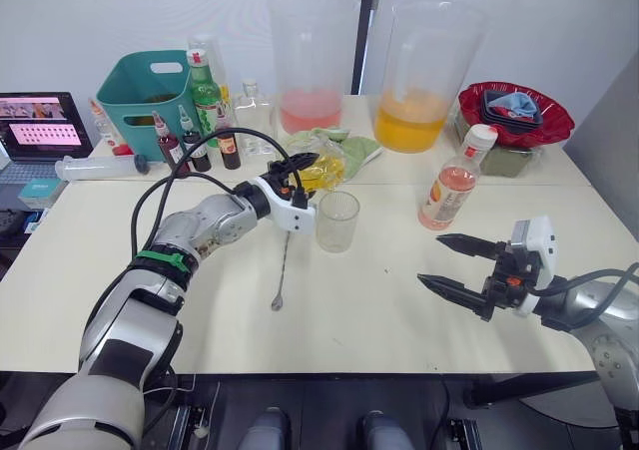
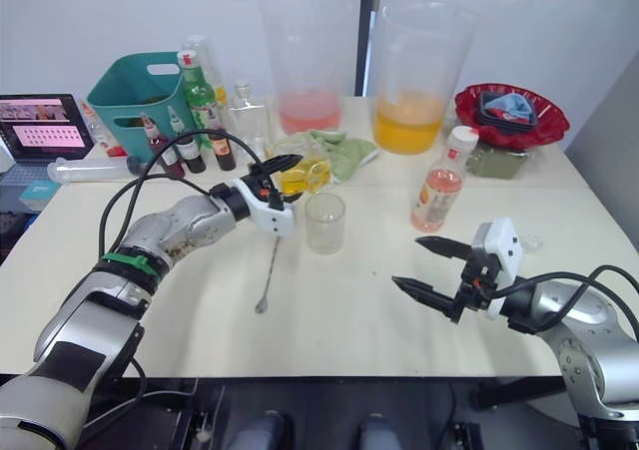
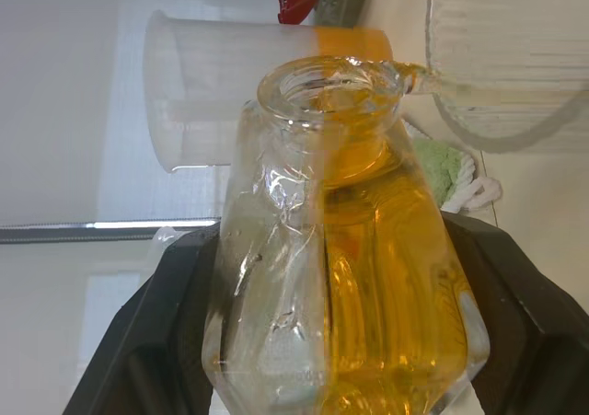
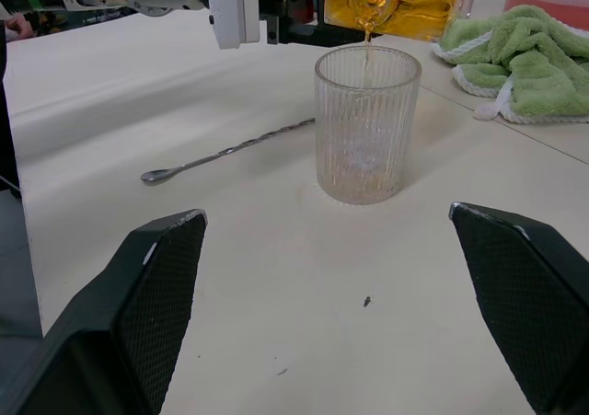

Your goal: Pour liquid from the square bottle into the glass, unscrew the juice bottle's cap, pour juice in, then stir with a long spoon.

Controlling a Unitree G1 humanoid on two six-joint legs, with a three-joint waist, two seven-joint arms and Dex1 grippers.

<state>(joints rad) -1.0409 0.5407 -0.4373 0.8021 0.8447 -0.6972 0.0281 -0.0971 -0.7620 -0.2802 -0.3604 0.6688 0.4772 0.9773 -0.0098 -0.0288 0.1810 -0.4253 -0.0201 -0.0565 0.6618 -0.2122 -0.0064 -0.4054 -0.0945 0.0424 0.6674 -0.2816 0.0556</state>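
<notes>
Nearest you, your right tool (image 1: 454,264) hovers over the near right part of the surface (image 1: 379,310) with its two black fingers spread wide and nothing between them. Farther in, the long spoon (image 1: 281,270) lies flat on the surface, its small bowl toward you, just left of the glass (image 1: 337,221). The glass stands upright near the middle. Your left tool (image 1: 300,176) is clamped on the square bottle (image 1: 321,171), which is tipped sideways with its open mouth over the glass rim; in the right wrist view a thin stream of the yellow liquid (image 4: 367,42) falls from the mouth into the glass. To the right, the juice bottle (image 1: 454,183) stands upright with its cap (image 1: 480,136) on. Behind, a green cloth (image 1: 349,146) lies before two big clear pitchers (image 1: 424,76).
</notes>
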